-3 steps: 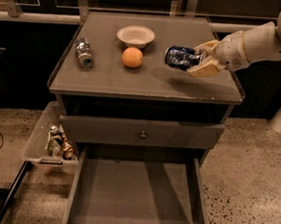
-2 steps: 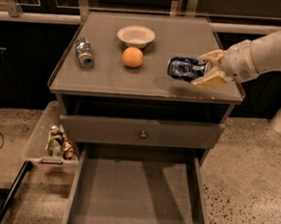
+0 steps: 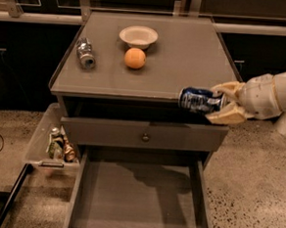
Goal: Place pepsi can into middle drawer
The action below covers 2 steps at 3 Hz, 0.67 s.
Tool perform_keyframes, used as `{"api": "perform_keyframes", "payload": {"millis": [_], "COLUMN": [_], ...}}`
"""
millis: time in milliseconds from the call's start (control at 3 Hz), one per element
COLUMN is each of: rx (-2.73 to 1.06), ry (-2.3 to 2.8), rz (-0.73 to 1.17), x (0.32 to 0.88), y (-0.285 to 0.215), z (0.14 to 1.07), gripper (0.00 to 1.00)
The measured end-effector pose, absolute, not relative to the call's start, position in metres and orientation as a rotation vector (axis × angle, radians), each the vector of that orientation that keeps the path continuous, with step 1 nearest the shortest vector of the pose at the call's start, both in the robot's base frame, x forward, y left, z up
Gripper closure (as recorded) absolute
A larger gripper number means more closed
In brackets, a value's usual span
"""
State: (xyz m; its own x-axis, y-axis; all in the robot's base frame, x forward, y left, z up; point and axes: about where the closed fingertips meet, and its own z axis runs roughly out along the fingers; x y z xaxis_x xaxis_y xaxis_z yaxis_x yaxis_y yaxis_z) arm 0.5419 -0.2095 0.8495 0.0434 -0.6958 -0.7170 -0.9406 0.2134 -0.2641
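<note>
Camera view cuts the arm [image 3: 279,91] off at the right edge, so only its pale wrist and the gripper [image 3: 213,102] show, and the near end of the middle drawer [image 3: 141,209] runs out of the bottom edge. The right end of the pepsi can [image 3: 199,100] is hidden between the jaws, and its markings are too small to read. The small items [image 3: 59,147] in the clear plastic bin [image 3: 39,138], which juts out at the cabinet's left side, are hard to make out. On the tabletop [image 3: 186,55] a pale bowl [image 3: 138,36] stands toward the back, an orange [image 3: 135,58] lies just in front of it, and a silver-grey can [image 3: 85,53] lies on its side to the left, all well apart from the gripper. Below the tabletop the upper drawer front [image 3: 142,134] with its small round knob is pushed in, and beneath it the middle drawer is pulled out, its floor bare with a shadow across the back part. Nothing stands between the can and the open drawer. The arm reaches in from the right, roughly level, with the gripper pointing left at the tabletop's front right edge. Its jaws are clamped on the pepsi can, one above and one below, and the can lies on its side in the air, over the front edge and higher than the open drawer.
</note>
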Motion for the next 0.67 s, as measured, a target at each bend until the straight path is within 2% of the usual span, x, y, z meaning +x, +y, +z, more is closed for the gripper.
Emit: {"api": "perform_keyframes", "payload": {"millis": [333, 667], "rx": [-1.449, -1.449], "ry": [1.781, 1.781], "rz": [0.392, 0.392], "x": [0.5168, 0.5168], "y": [-0.2384, -0.2383], "z": [0.8169, 0.8168], "gripper": [1.00, 1.00]}}
